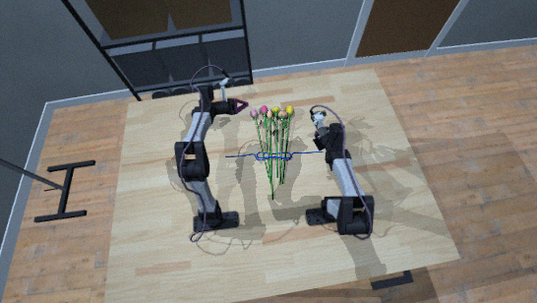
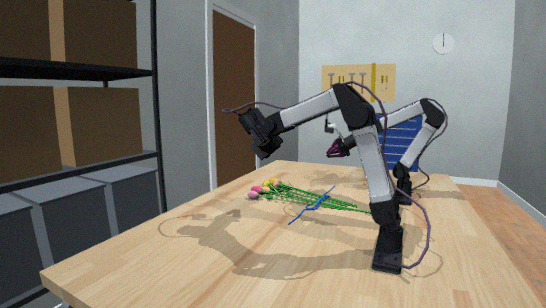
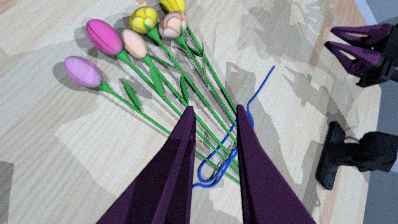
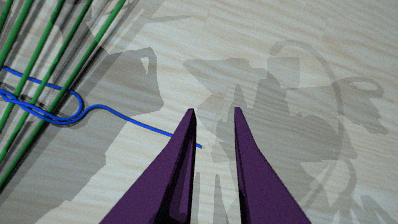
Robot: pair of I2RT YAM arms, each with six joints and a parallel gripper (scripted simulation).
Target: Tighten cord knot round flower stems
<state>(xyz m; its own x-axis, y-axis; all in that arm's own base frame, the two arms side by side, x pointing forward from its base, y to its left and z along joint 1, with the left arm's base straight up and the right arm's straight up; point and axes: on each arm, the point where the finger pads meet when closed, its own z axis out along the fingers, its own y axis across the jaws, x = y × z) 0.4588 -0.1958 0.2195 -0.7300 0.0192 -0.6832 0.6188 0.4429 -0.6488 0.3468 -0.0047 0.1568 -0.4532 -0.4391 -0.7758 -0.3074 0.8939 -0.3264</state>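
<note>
Several tulips with green stems [image 1: 272, 184] [image 3: 135, 110] [image 4: 93, 46] lie flat on the table, heads fanned out at the back. The blue cord [image 1: 236, 156] [image 2: 300, 215] [image 3: 260, 89] [image 4: 131, 120] lies in a wide, loose loop around the stems, its tails stretched out to both sides. My left gripper [image 1: 247, 104] [image 3: 215, 111] is partly open and empty, above the table left of the flower heads. My right gripper [image 4: 214, 113] [image 3: 328, 35] is partly open and empty, above the table right of the bunch. In the right wrist view the right tail's end shows beyond its fingers, partly hidden by one.
The wooden table [image 1: 162, 246] [image 2: 150, 260] carries both arm bases near its front edge, either side of the stem ends. A shelf rack [image 1: 248, 49] [image 2: 159, 125] stands behind the table. Arm shadows fall across the flowers and cord.
</note>
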